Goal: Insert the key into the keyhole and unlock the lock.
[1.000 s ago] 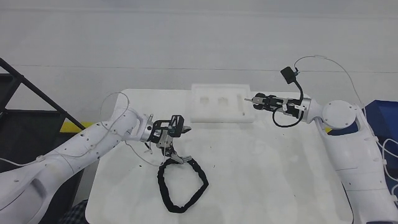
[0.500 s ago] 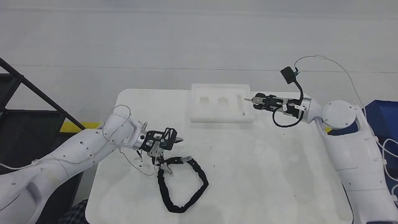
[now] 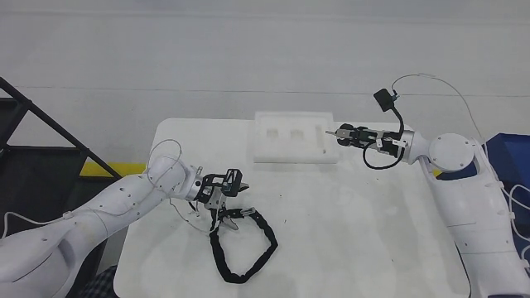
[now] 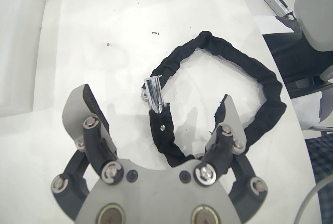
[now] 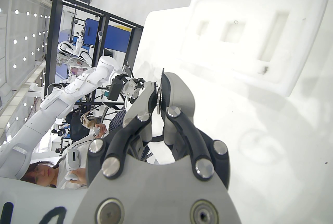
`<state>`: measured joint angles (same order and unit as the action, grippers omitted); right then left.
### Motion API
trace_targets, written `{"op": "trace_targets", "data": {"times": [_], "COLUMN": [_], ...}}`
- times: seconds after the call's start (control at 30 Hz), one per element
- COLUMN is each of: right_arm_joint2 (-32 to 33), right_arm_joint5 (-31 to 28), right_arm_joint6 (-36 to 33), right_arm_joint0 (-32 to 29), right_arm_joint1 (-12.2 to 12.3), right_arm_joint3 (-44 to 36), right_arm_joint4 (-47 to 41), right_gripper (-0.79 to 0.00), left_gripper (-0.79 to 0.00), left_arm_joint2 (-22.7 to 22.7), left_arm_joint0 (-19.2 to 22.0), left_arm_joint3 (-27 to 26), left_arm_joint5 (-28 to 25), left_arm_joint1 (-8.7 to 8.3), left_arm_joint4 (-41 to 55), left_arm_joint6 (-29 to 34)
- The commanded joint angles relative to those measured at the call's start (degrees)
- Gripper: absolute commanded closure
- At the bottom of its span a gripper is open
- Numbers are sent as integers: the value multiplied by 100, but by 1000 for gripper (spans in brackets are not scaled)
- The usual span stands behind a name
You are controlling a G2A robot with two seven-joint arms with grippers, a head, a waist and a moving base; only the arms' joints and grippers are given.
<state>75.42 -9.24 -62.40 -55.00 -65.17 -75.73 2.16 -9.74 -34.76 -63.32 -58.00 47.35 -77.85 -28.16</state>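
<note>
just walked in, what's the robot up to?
It is working on unlocking a chain lock. The left hand is open, astride its chrome cylinder. The right hand is shut on what looks like the key, near the white foam tray and apart from the lock. The key is not yet inserted.

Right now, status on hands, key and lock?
Left hand open above metal end of chain lock. Right hand shut on key, by foam tray. Key not yet inserted. Nothing seen in the way.
</note>
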Motion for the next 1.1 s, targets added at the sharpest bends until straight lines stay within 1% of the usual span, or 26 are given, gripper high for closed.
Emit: {"op": "trace_targets", "data": {"times": [0.0, 0.23, 0.27, 0.4, 0.57, 0.63, 0.77, 0.9, 1.07], "right_arm_joint2": [0, 0, 0, 0, 0, 0, 0, 0, 0], "right_arm_joint5": [0, 0, 0, 0, 0, 0, 0, 0, 0], "right_arm_joint6": [0, 0, 0, 0, 0, 0, 0, 0, 0], "right_arm_joint0": [0, 0, 0, 0, 0, 0, 0, 0, 0], "right_arm_joint1": [0, 0, 0, 0, 0, 0, 0, 0, 0], "right_arm_joint3": [0, 0, 0, 0, 0, 0, 0, 0, 0], "right_arm_joint4": [0, 0, 0, 0, 0, 0, 0, 0, 0], "right_gripper": [0, 0, 0, 0, 0, 0, 0, 0, 0], "left_gripper": [-785, -785, -785, -785, -785, -785, -785, -785, -785], "left_arm_joint2": [0, 0, -24, -205, -319, -346, -461, -563, -642], "left_arm_joint0": [0, 0, -31, -278, -677, -784, -980, -1089, -1181], "left_arm_joint3": [0, 0, 0, 43, 124, 106, 76, 26, -45], "left_arm_joint5": [0, 0, 84, 291, 578, 724, 996, 1312, 1497], "left_arm_joint1": [0, 0, 2, 0, -37, -40, -59, -72, -59], "left_arm_joint4": [0, 0, 52, 618, 911, 914, 811, 505, 199], "left_arm_joint6": [0, 0, 21, 34, 86, 165, 10, -175, -263]}}
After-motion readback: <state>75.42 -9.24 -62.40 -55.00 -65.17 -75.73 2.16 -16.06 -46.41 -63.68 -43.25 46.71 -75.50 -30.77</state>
